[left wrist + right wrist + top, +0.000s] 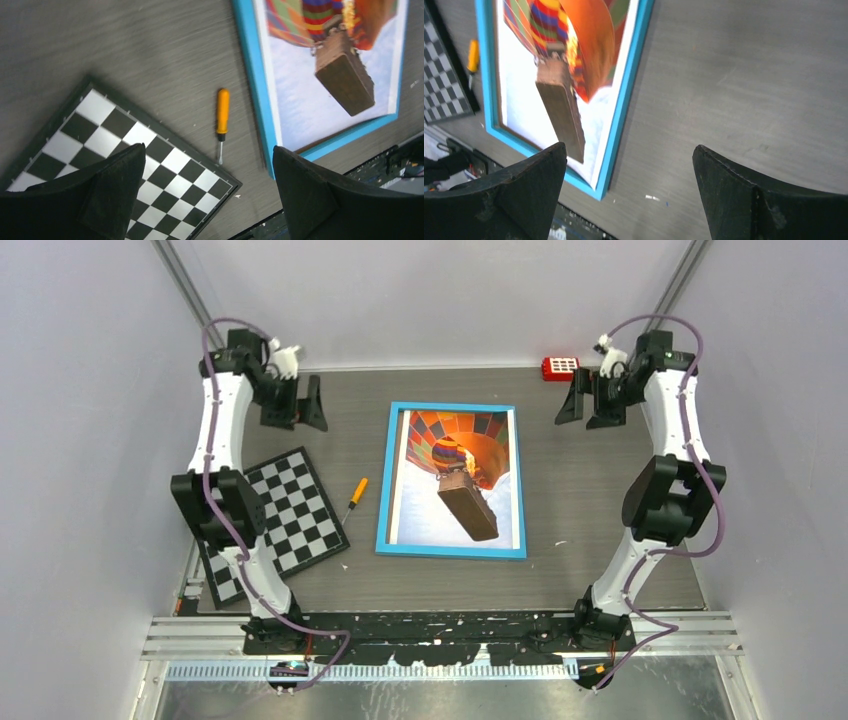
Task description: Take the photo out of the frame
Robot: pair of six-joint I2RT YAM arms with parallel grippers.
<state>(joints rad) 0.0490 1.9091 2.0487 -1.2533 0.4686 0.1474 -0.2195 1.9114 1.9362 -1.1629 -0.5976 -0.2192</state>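
The frame with a thin bright-blue border lies face up in the middle of the table. The photo of an orange-red striped hot air balloon sits inside it. The frame also shows in the left wrist view and the right wrist view. My left gripper is open and empty, raised at the back left, well clear of the frame. My right gripper is open and empty, raised at the back right, also apart from it.
A black-and-white chequered board lies left of the frame. An orange-handled screwdriver lies between them. A small red block sits at the back right. A black rail runs along the near edge.
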